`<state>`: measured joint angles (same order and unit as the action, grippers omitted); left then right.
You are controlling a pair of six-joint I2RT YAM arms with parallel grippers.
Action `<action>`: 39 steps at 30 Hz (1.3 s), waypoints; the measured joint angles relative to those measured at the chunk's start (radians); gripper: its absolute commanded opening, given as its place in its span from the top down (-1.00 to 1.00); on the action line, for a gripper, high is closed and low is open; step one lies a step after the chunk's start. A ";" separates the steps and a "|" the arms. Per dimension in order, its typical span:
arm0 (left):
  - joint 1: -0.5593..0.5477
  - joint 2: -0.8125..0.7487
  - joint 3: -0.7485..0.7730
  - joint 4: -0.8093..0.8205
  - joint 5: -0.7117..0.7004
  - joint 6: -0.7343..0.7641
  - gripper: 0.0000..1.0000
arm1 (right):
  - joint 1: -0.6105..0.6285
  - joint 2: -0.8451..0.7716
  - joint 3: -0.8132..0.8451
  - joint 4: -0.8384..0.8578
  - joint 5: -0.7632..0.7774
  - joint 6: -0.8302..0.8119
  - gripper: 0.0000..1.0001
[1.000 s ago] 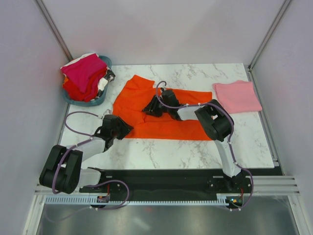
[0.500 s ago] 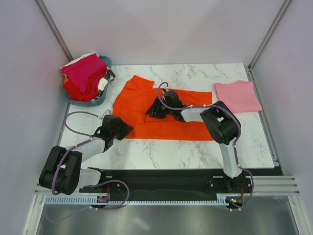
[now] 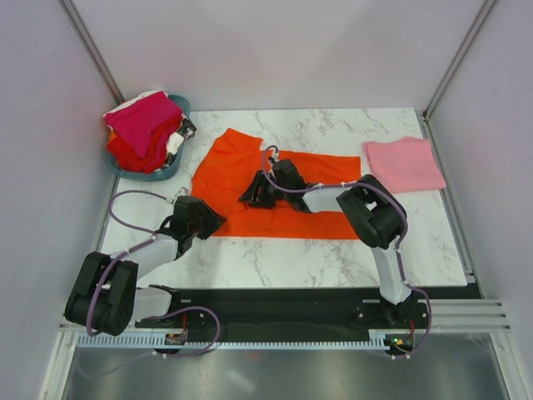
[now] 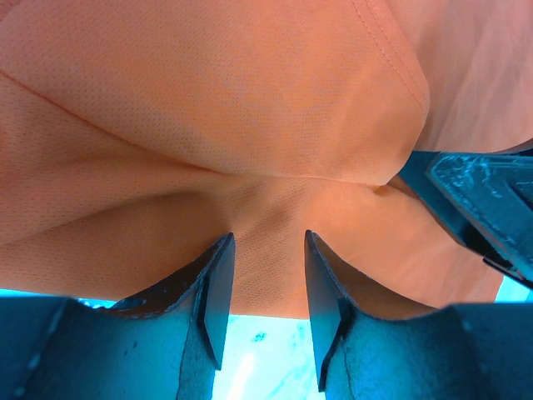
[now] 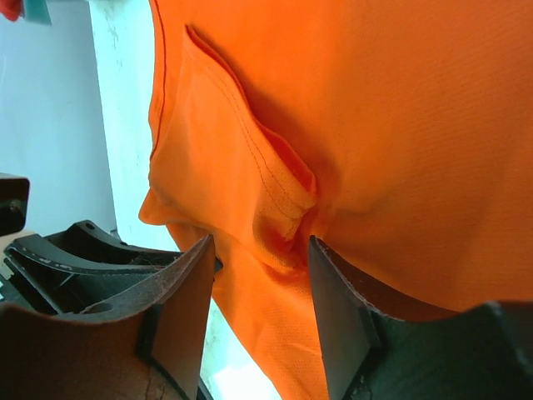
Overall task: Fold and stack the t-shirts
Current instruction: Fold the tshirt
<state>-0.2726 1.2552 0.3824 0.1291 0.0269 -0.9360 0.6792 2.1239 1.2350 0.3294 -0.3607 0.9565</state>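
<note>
A bright orange-red t-shirt (image 3: 291, 187) lies spread on the marble table. My left gripper (image 3: 210, 222) is at its front-left corner. In the left wrist view the left gripper (image 4: 266, 243) is open, with the shirt's edge (image 4: 266, 200) lying between its fingertips. My right gripper (image 3: 251, 197) is low over the shirt's left-middle part. In the right wrist view the right gripper (image 5: 260, 250) is open around a bunched fold with a seam (image 5: 283, 200). A folded light pink t-shirt (image 3: 404, 163) lies at the back right. Magenta, red and white shirts (image 3: 143, 125) are heaped at the back left.
The heaped shirts sit in a teal plastic basket (image 3: 179, 105) at the back-left corner. White walls and metal posts close in the table on three sides. Bare marble (image 3: 283, 258) shows between the orange shirt and the arm bases.
My right gripper has shifted a little left and nearer over the orange shirt, and its elbow has swung. The left arm has hardly moved.
</note>
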 measured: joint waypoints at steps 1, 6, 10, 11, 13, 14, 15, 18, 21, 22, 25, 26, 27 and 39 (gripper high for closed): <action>0.000 0.000 0.000 -0.001 0.000 0.000 0.07 | 0.002 0.002 0.001 0.000 -0.002 0.001 -0.11; 0.000 -0.003 0.000 -0.002 0.000 0.000 0.07 | 0.013 0.032 0.019 0.008 -0.011 0.025 -0.05; 0.000 -0.006 0.000 -0.004 0.000 0.000 0.07 | 0.013 0.070 0.039 0.043 -0.040 0.063 0.01; 0.000 -0.007 0.000 -0.005 0.000 0.000 0.07 | 0.012 0.078 0.043 0.053 -0.045 0.070 0.02; 0.000 -0.007 0.000 -0.005 0.000 0.000 0.07 | 0.012 0.091 0.055 0.064 -0.051 0.081 0.07; 0.000 -0.007 0.000 -0.006 0.000 0.000 0.07 | 0.012 0.097 0.060 0.067 -0.054 0.086 0.09; 0.000 -0.008 0.000 -0.007 0.000 0.000 0.07 | 0.012 0.102 0.068 0.067 -0.055 0.089 0.12; 0.000 -0.008 0.000 -0.009 0.000 0.001 0.07 | 0.012 0.118 0.090 0.064 -0.058 0.095 0.19; 0.000 -0.008 0.000 -0.011 0.000 0.001 0.07 | 0.012 0.131 0.117 0.055 -0.056 0.095 0.18; 0.000 -0.008 0.000 -0.013 0.000 0.001 0.07 | 0.012 0.135 0.127 0.053 -0.055 0.095 0.17; 0.000 -0.008 0.000 -0.016 0.000 0.001 0.07 | 0.011 0.141 0.142 0.051 -0.052 0.095 0.18; 0.000 -0.008 0.000 -0.016 0.000 0.001 0.07 | 0.011 0.144 0.146 0.051 -0.052 0.095 0.19; 0.000 -0.008 0.000 -0.016 0.000 0.001 0.07 | 0.011 0.148 0.150 0.053 -0.051 0.095 0.20; 0.000 -0.008 0.000 -0.017 0.000 0.001 0.07 | -0.003 0.164 0.145 0.105 -0.031 0.113 0.16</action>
<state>-0.2726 1.2476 0.3824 0.1123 0.0265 -0.9352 0.6765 2.2879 1.3804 0.4343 -0.3912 1.0698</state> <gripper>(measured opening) 0.467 0.444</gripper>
